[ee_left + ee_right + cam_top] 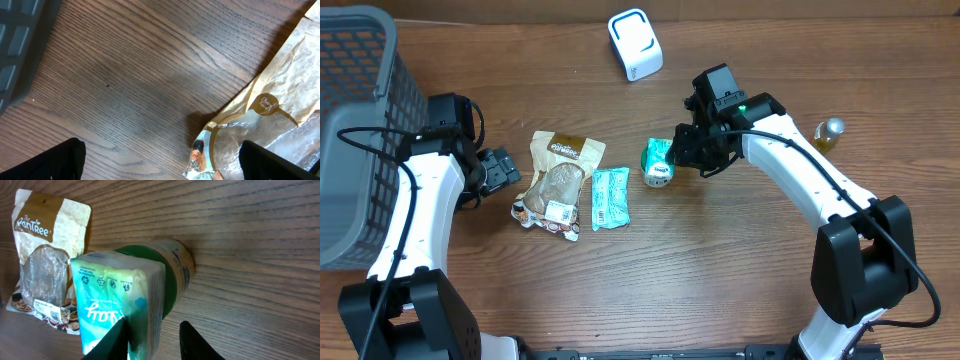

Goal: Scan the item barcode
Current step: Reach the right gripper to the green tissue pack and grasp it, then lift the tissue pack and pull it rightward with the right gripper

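A teal packet (115,300) stands in the foreground of the right wrist view, with a green-capped jar (175,270) right behind it. From overhead the two read as one teal-and-white cluster (658,162) at mid-table. My right gripper (684,150) (152,340) straddles the packet's right edge. Its left finger is against the teal face, and a strip of wood shows between the packet and the right finger. The white scanner (635,43) sits at the far edge. My left gripper (503,170) (160,162) is wide open above bare wood, beside the brown pouch (280,90).
A grey basket (360,30) fills the left side. The brown Pantree pouch (560,180) and a second teal packet (610,197) lie left of centre. A small bottle (828,135) stands at the right.
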Controlling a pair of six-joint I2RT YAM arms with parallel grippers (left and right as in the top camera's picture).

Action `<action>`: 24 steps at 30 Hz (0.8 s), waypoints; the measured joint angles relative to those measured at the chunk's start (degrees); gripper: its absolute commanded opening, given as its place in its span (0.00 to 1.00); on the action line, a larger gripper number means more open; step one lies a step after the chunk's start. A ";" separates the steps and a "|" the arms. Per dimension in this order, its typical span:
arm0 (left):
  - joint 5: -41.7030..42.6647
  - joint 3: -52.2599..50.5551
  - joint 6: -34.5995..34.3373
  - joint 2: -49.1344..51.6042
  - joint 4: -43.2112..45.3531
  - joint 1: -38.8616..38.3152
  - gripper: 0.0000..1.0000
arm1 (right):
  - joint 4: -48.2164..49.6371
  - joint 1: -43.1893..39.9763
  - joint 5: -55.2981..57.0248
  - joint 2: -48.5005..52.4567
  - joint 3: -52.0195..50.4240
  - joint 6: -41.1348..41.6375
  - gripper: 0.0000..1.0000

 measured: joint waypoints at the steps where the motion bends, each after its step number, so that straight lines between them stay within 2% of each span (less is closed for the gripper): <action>1: 0.00 0.00 0.00 0.00 0.00 0.00 0.99 | 0.35 0.00 -0.50 0.00 -0.04 -0.04 0.30; 8: 0.00 0.00 0.00 0.00 0.00 0.00 1.00 | 2.56 0.04 -4.94 0.00 -0.26 0.17 0.34; 13: 0.00 0.00 0.00 0.00 0.00 0.00 1.00 | 2.62 0.04 -5.62 0.00 -0.26 0.42 0.21; 16: 0.00 0.00 0.00 0.00 -0.02 0.00 1.00 | 2.60 0.04 -5.81 0.00 -0.28 0.31 0.18; 20: 0.00 0.00 0.00 0.00 0.00 0.00 1.00 | 2.64 0.04 -5.88 0.00 -0.28 0.37 0.16; 24: 0.00 0.00 0.00 0.00 0.00 0.00 1.00 | 2.64 0.04 -5.86 0.00 -0.28 0.26 0.21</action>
